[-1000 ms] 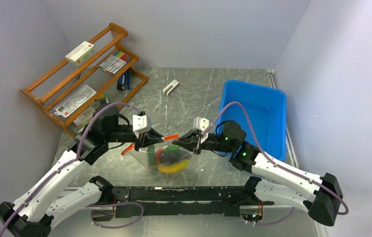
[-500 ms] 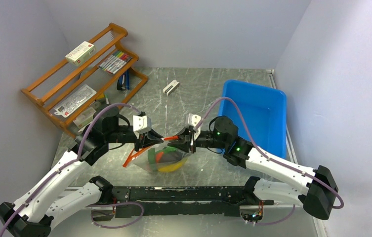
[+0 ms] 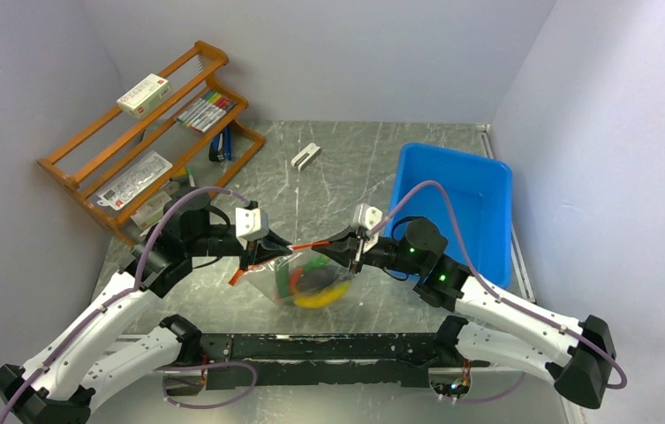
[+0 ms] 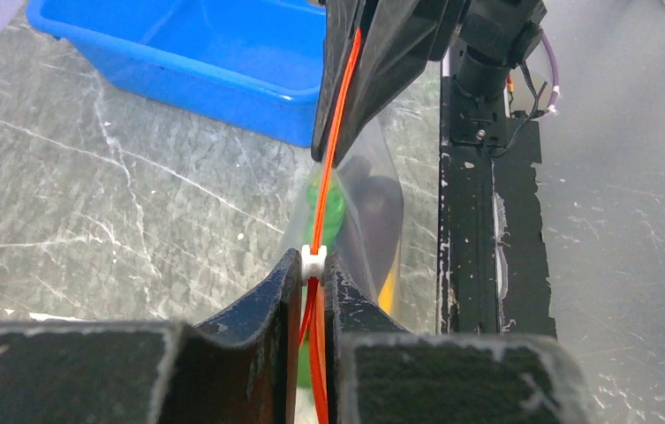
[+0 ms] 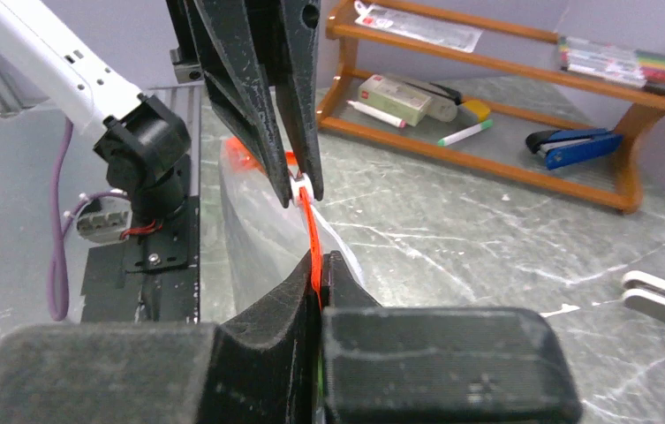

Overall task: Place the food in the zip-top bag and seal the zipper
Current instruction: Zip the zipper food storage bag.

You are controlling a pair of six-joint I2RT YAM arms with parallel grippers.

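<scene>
The clear zip-top bag (image 3: 311, 281) hangs between my two grippers above the table, with toy food (image 3: 315, 284) inside: yellow, green, dark and red pieces. Its red-orange zipper (image 3: 309, 245) runs taut between the grippers. My left gripper (image 3: 268, 253) is shut on the small white slider (image 4: 313, 261). My right gripper (image 3: 343, 250) is shut on the other end of the zipper (image 5: 314, 256). In the left wrist view the bag (image 4: 359, 208) hangs below the strip with green and yellow food showing through.
A blue plastic bin (image 3: 452, 205) stands at the right. A wooden rack (image 3: 147, 141) with markers, a box and a stapler stands at the back left. A small white clip (image 3: 306, 156) lies at the back. A black rail (image 3: 328, 352) runs along the near edge.
My right gripper moved left to the bag's middle half a second ago, then drew back right along the zipper. The bag shifted slightly right; the strip is now taut.
</scene>
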